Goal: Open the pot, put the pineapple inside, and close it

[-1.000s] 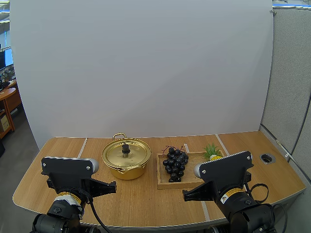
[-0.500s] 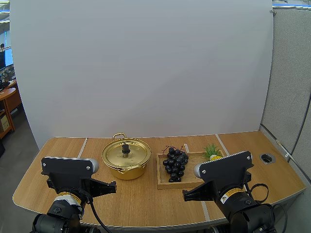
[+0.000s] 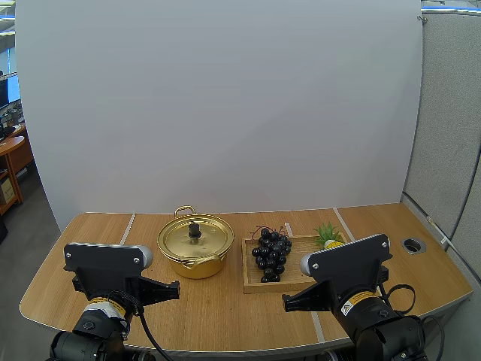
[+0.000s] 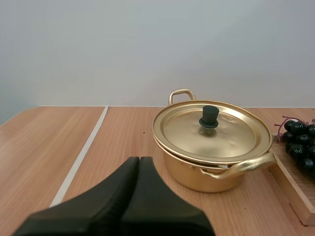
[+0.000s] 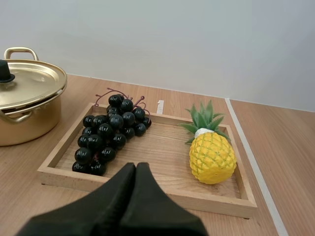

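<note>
A gold pot [image 3: 195, 246] with its lid [image 4: 211, 130] on and a black knob [image 4: 209, 116] stands left of centre on the table. To its right a wooden tray [image 5: 162, 147] holds a small yellow pineapple [image 5: 211, 155] with green leaves and a bunch of dark grapes [image 5: 110, 132]. The pineapple [image 3: 329, 236] lies at the tray's right end. My left gripper [image 4: 139, 164] is shut, short of the pot on the near side. My right gripper [image 5: 136, 169] is shut too, just in front of the tray's near edge.
The wooden table [image 3: 225, 308] has pale seams running front to back. A round cable hole [image 3: 413, 244] sits near the right edge. Bare tabletop lies to the left of the pot and in front of both pot and tray.
</note>
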You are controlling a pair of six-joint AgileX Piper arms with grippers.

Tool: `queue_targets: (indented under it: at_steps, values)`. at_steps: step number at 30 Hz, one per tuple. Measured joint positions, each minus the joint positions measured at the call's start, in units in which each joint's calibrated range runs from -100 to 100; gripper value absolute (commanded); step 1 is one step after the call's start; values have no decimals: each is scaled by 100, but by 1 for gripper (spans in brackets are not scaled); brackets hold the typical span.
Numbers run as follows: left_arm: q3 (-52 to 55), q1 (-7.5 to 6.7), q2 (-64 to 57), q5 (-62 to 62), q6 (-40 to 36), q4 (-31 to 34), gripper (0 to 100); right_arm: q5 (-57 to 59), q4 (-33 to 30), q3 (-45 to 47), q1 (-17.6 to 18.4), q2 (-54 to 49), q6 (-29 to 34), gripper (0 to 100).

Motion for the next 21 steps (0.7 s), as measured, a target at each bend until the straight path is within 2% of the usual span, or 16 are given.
queue_targets:
  at_steps: [5, 11, 21]
  values:
    - [0, 0, 0, 0, 0, 0, 0, 0, 106, 0, 0, 0, 0, 0]
    - [0, 0, 0, 0, 0, 0, 0, 0, 676, 0, 0, 0, 9, 0]
    - [-299, 0, 0, 381, 0, 9, 0, 47, 734, 0, 0, 0, 9, 0]
